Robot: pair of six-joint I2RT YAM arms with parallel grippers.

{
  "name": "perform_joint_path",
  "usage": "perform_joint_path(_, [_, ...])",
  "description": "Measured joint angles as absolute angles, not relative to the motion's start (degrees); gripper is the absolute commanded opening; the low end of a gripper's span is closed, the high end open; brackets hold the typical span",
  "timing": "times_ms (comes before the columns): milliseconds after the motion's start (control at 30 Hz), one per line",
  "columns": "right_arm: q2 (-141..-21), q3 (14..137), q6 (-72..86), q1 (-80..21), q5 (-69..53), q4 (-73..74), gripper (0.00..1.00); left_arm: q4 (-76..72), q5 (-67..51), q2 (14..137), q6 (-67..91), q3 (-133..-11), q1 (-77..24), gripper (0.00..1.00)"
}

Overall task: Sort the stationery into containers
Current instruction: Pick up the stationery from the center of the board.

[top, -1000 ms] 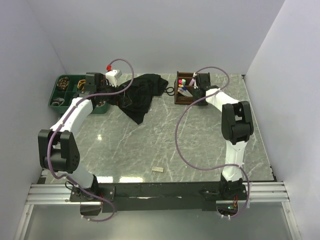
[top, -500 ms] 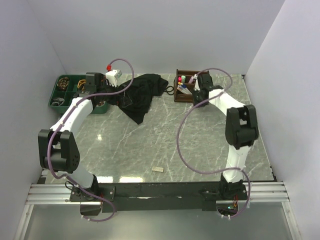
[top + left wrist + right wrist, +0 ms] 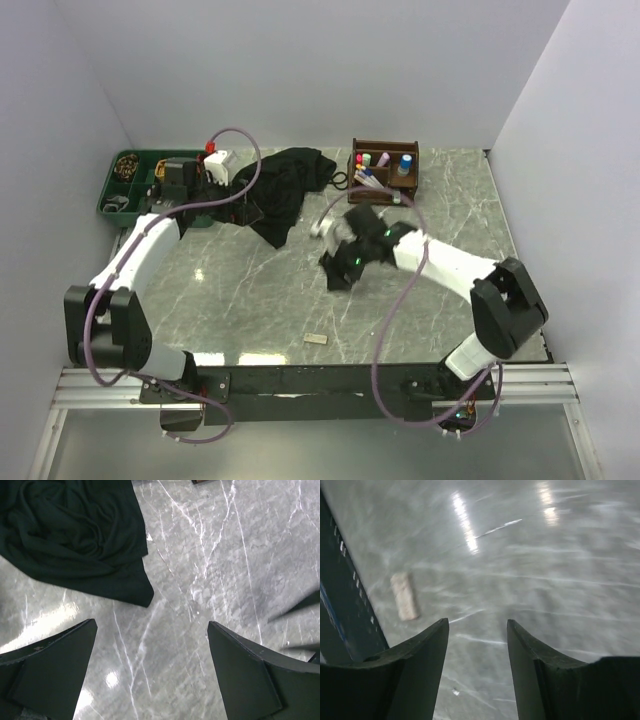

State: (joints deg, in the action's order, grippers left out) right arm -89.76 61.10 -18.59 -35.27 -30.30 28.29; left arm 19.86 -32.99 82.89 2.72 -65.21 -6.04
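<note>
Right end effector (image 3: 477, 625): fingers spread, nothing between them, poised over the bare marble surface (image 3: 560, 555). The small beige eraser (image 3: 405, 596) lies flat on the surface ahead of the fingertips and to the left in the wrist view, apart from both fingers. Seen from above, it lies between this end effector and the near edge. Beyond the end effector, at the far edge, stands the brown wooden organiser (image 3: 383, 146), holding upright pens, a pink highlighter (image 3: 382, 158) and the blue-capped piece (image 3: 405, 164). Left end effector (image 3: 152, 630): fingers spread wide, empty, above the surface. The black cloth (image 3: 75, 530) lies just beyond its fingertips; the green tray (image 3: 150, 153) sits to its left.
</note>
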Motion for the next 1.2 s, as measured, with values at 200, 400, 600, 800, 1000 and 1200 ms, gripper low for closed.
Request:
perform_joint_path(200, [-83.7, 51.7, -25.6, -44.4, -28.4, 28.3, 0.63, 20.0, -32.0, 76.3, 2.7, -60.9, -4.4, 0.99])
perform_joint_path(400, [-80.8, 47.1, -26.7, -50.9, -25.5, 26.0, 0.67, 19.9, -30.1, 72.4, 2.8, -58.6, -1.7, 0.99])
perform_joint_path(600, [-80.7, 44.3, -23.3, -57.8, -20.1, 21.3, 0.66, 20.0, -25.4, 71.2, 3.9, -58.1, -0.6, 0.99])
perform_joint_path(800, [-81.4, 44.2, -20.9, -62.7, -14.3, 18.3, 0.66, 20.0, -22.6, 69.6, 4.6, -58.1, -0.4, 0.99])
perform_joint_path(1000, [-84.8, 44.2, -20.3, -64.3, -11.2, 17.0, 0.66, 19.9, -22.1, 66.5, 5.3, -57.3, -0.4, 0.99])
perform_joint_path(1200, [-87.5, 44.5, -20.2, -65.3, -9.8, 16.7, 0.63, 20.0, -22.1, 65.4, 5.3, -56.4, -0.4, 0.99])
